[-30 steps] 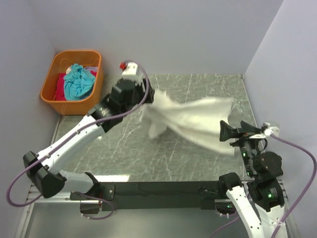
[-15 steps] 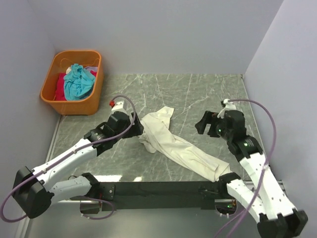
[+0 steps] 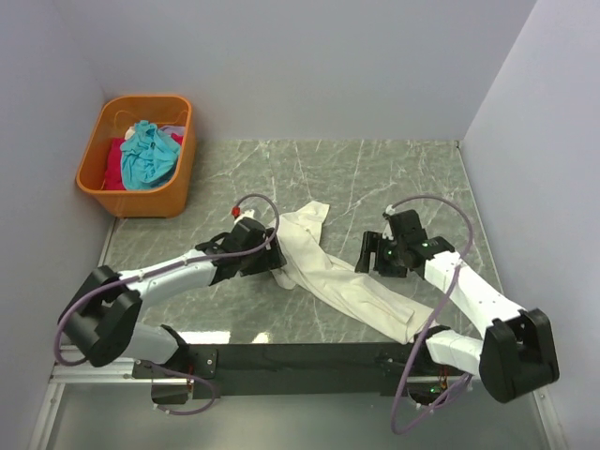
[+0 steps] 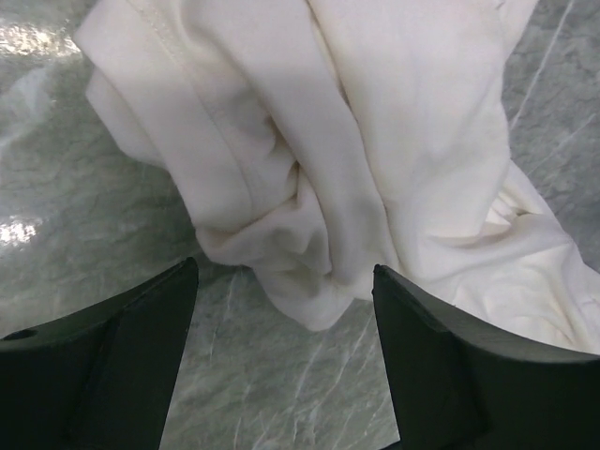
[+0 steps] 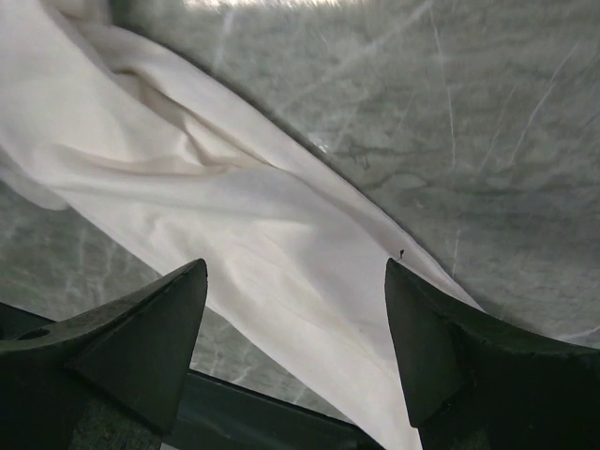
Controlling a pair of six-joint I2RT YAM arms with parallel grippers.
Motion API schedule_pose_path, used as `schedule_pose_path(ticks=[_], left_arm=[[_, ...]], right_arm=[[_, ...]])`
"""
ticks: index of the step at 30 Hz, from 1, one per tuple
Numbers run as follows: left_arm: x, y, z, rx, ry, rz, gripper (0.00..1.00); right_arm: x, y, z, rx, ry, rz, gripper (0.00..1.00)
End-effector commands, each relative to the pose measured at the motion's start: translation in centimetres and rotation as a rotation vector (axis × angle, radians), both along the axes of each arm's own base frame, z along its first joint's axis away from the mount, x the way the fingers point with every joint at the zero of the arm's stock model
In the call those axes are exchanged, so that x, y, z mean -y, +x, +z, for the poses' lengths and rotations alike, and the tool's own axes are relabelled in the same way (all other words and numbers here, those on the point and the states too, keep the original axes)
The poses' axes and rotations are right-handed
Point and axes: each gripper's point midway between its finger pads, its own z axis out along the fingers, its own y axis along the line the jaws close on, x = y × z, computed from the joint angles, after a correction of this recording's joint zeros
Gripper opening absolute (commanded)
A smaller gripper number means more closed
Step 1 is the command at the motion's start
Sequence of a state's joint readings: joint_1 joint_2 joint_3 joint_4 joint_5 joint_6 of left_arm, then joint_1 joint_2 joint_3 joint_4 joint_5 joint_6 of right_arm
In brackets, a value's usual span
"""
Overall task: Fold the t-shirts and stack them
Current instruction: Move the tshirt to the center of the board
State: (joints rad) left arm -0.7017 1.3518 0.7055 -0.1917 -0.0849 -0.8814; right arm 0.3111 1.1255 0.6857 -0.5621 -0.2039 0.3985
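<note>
No text, label, brand mark, number or sign is legible in any of the three views.

Arms low, angled inward; left claw [image 4: 283, 286] spread wide, right claw [image 5: 295, 277] likewise.
</note>
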Motion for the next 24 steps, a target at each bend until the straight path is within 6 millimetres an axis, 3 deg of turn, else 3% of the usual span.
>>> schedule_pose_path(ticks=[1,10,15,16,18,19,20,22,24], left_arm=[[2.4,1.7,1.6,0.039,-0.078,-0.013,0.79],[3.9,2.0,-1.2,-0.028,-0.077,-0.03,0.68],[4.4,2.1,-2.3,-0.054,-0.07,-0.046,0.57],[4.6,2.1,-2.4,-0.055,-0.072,-0.049,0.48],[4.6,2.0,-2.4,-0.06,-0.067,-0.057,0.33],[4.5,2.0,-2.3,-0.061,-0.064,-0.054,0.12],[4.3,2.0,-1.6,-0.049,-0.064,-0.053,0.03],[3.0,2.1,-1.1,-0.031,-0.003,-0.035,0.01],[1.2,3.0,0.9,0.039,0.049,0.019,0.01]], right_arm=[[0.3,-0.4,-1.4,-0.036,-0.037,0.009,0.82],[-0.6,-1.1,-4.3,-0.136,-0.063,0.062,0.79],[-1.2,-1.1,-5.2,-0.166,-0.079,0.088,0.7],[-1.3,-1.1,-5.4,-0.174,-0.082,0.091,0.67],[-1.4,-1.1,-5.4,-0.172,-0.09,0.096,0.46],[-1.4,-0.8,-5.0,-0.159,-0.092,0.091,0.38],[-1.0,-0.5,-4.8,-0.144,-0.112,0.079,0.25],[-0.6,0.5,-3.1,-0.09,-0.134,0.056,0.14],[0.3,2.1,-0.7,-0.022,-0.184,0.011,0.03]])
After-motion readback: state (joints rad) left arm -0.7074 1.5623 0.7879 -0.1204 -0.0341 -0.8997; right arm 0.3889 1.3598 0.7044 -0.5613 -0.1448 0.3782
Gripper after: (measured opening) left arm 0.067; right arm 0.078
